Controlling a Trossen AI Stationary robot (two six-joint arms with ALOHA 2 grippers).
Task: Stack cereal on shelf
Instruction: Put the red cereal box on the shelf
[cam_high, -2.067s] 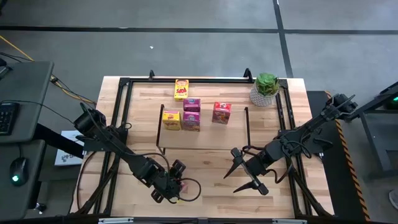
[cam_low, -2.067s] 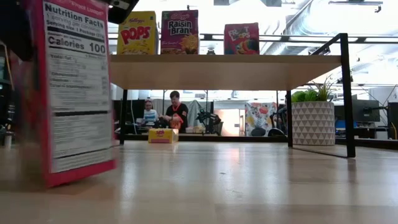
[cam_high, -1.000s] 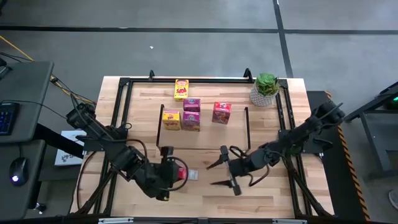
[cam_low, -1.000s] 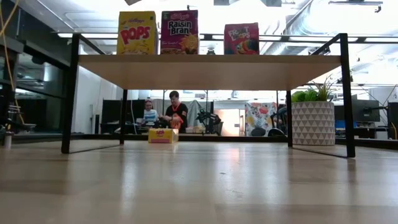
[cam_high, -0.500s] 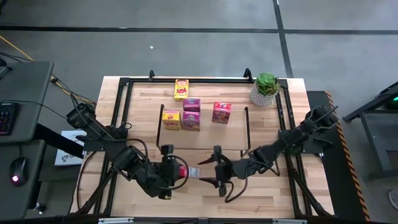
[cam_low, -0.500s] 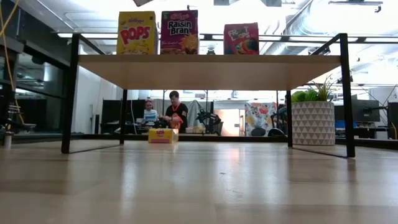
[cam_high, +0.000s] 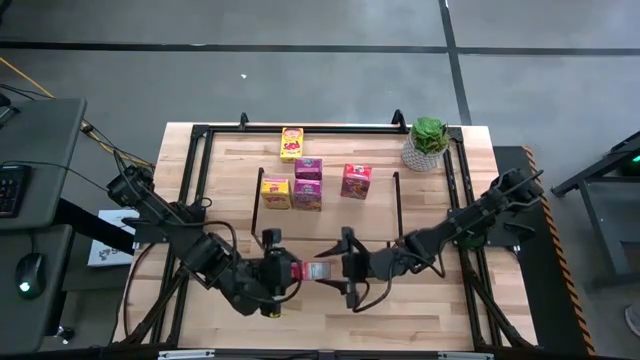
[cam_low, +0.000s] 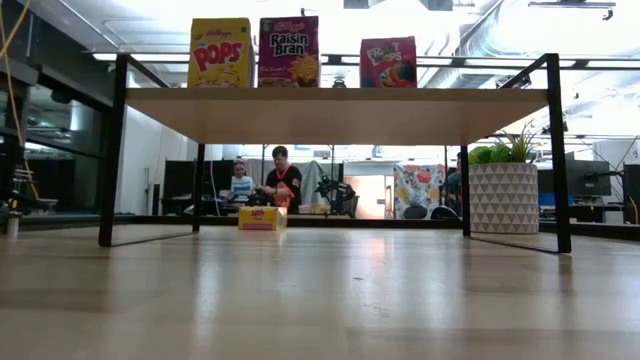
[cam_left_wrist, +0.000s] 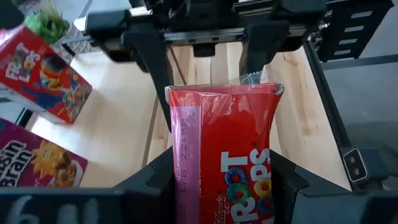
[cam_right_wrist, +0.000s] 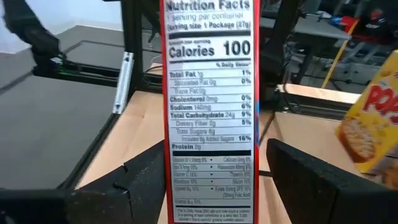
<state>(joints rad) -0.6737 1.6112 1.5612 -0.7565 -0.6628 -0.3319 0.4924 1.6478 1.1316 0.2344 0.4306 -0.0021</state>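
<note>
Left gripper (cam_high: 281, 272), jaws clenched on a red cereal box (cam_high: 318, 270), holds it above the front tabletop (cam_high: 430, 320). Right gripper (cam_high: 345, 270) has closed in, released jaws now straddling the box's other end. We read a handover toward the shelf (cam_low: 340, 103), which already carries four boxes.

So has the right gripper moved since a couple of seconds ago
Yes. The right gripper has swung leftward along the table's front, away from the shelf's right leg, to the red cereal box.
</note>
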